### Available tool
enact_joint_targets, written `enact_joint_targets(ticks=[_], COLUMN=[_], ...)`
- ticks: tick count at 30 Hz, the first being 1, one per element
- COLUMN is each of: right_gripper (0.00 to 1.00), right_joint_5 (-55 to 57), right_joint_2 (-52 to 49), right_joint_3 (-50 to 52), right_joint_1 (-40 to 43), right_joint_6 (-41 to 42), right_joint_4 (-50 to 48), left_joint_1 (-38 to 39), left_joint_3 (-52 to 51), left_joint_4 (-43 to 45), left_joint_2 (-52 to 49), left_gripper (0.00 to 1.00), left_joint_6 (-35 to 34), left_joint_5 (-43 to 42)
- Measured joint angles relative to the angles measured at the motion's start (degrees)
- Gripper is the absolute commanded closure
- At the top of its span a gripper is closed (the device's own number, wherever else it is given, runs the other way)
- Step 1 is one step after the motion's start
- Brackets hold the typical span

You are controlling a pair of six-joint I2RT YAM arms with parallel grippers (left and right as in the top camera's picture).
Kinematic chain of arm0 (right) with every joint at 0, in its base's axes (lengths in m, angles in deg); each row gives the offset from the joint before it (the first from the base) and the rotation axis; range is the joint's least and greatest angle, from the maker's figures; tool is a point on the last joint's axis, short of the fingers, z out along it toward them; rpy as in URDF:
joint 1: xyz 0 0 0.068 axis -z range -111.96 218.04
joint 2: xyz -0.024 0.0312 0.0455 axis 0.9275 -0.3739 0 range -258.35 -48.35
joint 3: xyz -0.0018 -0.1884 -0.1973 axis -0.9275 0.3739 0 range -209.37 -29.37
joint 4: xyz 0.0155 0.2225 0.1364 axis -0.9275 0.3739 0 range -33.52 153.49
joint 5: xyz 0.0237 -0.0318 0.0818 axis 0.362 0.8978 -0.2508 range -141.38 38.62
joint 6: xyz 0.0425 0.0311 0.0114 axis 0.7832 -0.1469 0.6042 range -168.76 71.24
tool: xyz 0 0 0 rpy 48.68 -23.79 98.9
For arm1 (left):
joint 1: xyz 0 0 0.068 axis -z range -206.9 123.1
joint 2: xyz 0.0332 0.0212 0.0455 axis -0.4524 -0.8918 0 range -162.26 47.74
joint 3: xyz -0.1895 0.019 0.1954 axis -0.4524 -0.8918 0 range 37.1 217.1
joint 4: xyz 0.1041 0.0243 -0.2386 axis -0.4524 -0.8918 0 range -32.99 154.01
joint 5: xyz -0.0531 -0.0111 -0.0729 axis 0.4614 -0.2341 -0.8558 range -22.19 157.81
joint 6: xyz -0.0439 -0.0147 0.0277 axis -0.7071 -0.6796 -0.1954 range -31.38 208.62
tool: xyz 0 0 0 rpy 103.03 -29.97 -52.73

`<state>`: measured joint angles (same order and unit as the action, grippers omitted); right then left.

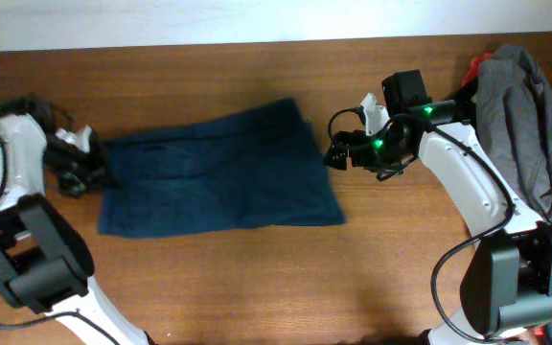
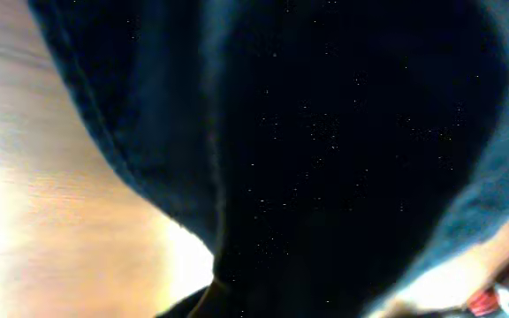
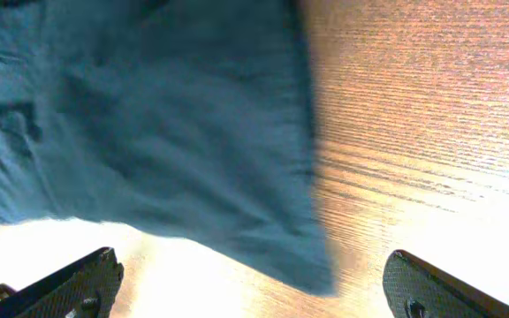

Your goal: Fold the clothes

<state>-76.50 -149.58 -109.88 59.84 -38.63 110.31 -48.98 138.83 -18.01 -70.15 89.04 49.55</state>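
The dark navy shorts (image 1: 218, 177) lie spread flat on the wooden table, waistband and legs running left to right. My left gripper (image 1: 89, 172) is at the shorts' left edge. In the left wrist view dark cloth (image 2: 325, 132) fills the frame right up to the jaws and hides the fingers, so it looks shut on the fabric. My right gripper (image 1: 336, 153) hovers just off the shorts' upper right edge. Its fingers are spread wide and empty (image 3: 250, 269), with a corner of the shorts (image 3: 166, 124) between and ahead of them.
A grey garment (image 1: 530, 115) is heaped at the table's far right, with a bit of red cloth (image 1: 474, 69) at its upper left, behind my right arm. Bare wood (image 1: 257, 278) runs along the front of the table.
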Motion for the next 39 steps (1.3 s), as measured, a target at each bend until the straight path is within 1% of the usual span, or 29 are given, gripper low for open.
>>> enact_joint_targets(ticks=[2,4,6,9,13,14,15,16,18,19,25,30,34,37,39], right_gripper=[0.01,0.01,0.01,0.01,0.01,0.03,0.23,0.5,0.91,0.96,0.96,0.96,0.96,0.96,0.96], right_joint_5=[0.1,0.1,0.2,0.3,1.2,1.5,1.7,1.9,2.2,2.3,0.0,-0.3,-0.3,-0.3,-0.3], right_joint_2=[0.0,0.0,0.0,0.0,0.0,0.0,0.0,0.0,0.0,0.0,-0.9,-6.2,-12.3,-15.4,-16.4], right_joint_3=[0.0,0.0,0.0,0.0,0.0,0.0,0.0,0.0,0.0,0.0,0.0,0.0,0.0,0.0,0.1], right_joint_1=[0.0,0.0,0.0,0.0,0.0,0.0,0.0,0.0,0.0,0.0,-0.7,-3.7,-4.6,-4.6,-4.8], right_joint_6=[0.0,0.0,-0.1,-0.1,-0.1,-0.1,-0.1,-0.2,-0.4,-0.4,-0.3,-0.1,0.5,0.7,0.8], right_joint_4=[-0.3,-0.5,-0.6,-0.7,-0.9,-1.2,-1.6,-1.9,-3.1,-4.2,-12.2,-17.2,-19.6,-20.2,-20.9], left_joint_1=[0.8,1.9,4.7,10.5,18.8,20.9,22.3,23.9,25.9,27.0,29.5,29.2,27.9,25.4,23.8], left_joint_3=[7.2,10.6,14.4,16.7,16.8,16.8,16.8,16.8,16.8,16.8,16.8,16.8,18.0,21.2,23.8], left_joint_4=[-3.4,-4.7,-6.1,-6.1,-3.1,-2.3,-1.7,-1.0,0.3,1.0,1.7,1.0,-4.1,-8.3,-9.6], left_joint_2=[1.6,2.6,3.7,4.3,4.3,4.3,4.3,4.3,4.3,4.3,4.3,4.3,4.2,4.2,4.2], left_gripper=[0.99,1.0,1.0,1.0,1.0,0.99,0.99,1.0,0.99,1.0,1.0,0.99,1.0,1.0,1.0], left_joint_6=[0.0,0.0,-0.1,-1.0,-4.2,-5.0,-5.8,-7.1,-8.7,-9.7,-13.7,-14.6,-14.5,-13.3,-12.6], left_joint_5=[2.7,4.1,6.1,7.8,8.6,8.7,8.8,8.9,9.2,9.5,10.9,11.5,12.6,13.8,14.3])
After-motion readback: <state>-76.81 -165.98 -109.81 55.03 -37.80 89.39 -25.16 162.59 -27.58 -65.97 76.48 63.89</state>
